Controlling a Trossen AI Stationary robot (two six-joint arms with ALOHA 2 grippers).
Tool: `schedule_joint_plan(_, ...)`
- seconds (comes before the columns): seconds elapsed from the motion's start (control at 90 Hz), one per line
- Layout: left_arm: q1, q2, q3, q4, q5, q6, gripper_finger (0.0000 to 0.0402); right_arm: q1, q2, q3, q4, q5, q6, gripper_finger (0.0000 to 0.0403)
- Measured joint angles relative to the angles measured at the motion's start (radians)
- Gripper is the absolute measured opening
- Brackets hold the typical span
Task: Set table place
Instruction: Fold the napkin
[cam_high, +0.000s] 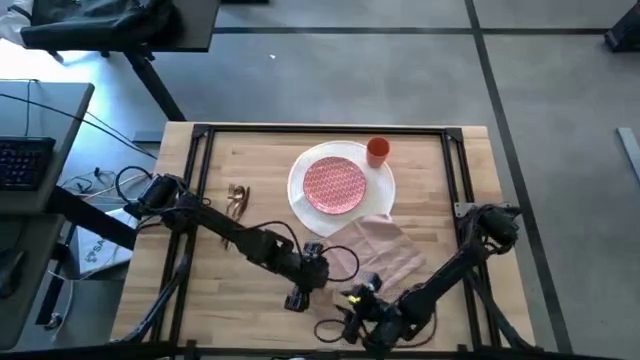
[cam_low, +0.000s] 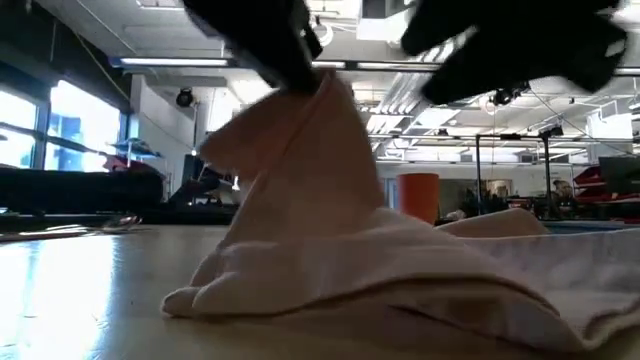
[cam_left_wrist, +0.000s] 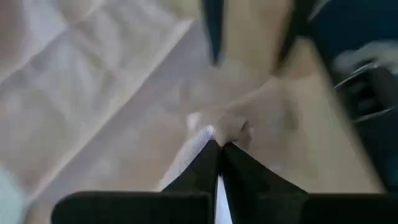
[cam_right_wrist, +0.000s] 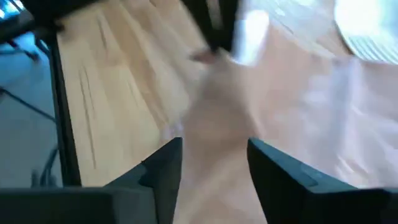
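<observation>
Pink napkin (cam_left_wrist: 93, 106) pinched tight by left gripper (cam_left_wrist: 221, 146), lower middle of frame; right gripper (cam_right_wrist: 214, 158) held open, bottom centre

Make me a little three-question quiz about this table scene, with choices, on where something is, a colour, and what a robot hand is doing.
1. Where does the cup stand?
A. beside the plates, at the far side of the table
B. on top of the napkin
C. on the floor

2. What colour is the napkin?
A. dark green
B. pale pink
C. black

3. What is the left hand doing?
A. resting open, far from everything
B. holding a fork
C. pinching the napkin, pulling part of it up off the table

Answers:
1 A: the high view shows the orange cup just next to the big white plate, toward the table's far edge.
2 B: the cloth looks light pink in every view.
3 C: the left wrist view shows its fingers closed on a fold of cloth, and the low view shows the napkin lifted into a peak.
</observation>
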Motion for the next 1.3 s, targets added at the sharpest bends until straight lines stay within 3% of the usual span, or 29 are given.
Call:
schedule_joint_plan(0.133, 0.001, -0.01, 0.038, 0.014, 0.002, -0.034, 0.0, 0.07, -0.053, 0.0, -0.131, 0.02, 0.073, 0.0124)
schedule_joint_plan(0.378, 0.07, -0.013, 0.143, 0.031, -0.192, -0.02, 0.0, 0.097, -0.049, 0.0, -0.075, 0.073, 0.018, 0.0113)
schedule_joint_plan(0.656, 0.181, 0.032, 0.143, 0.029, -0.12, -0.015, 0.0, 0.049, -0.034, 0.0, -0.147, 0.072, 0.039, 0.0121)
schedule_joint_plan(1.022, 0.202, 0.134, 0.142, 0.079, -0.084, -0.001, 0.0, -0.025, -0.044, 0.0, -0.301, 0.006, 0.178, 0.0227)
schedule_joint_plan(1.3, 0.208, 0.165, 0.142, 0.105, -0.008, 0.0, 0.0, -0.114, -0.01, -0.002, -0.413, 0.045, 0.25, 0.0217)
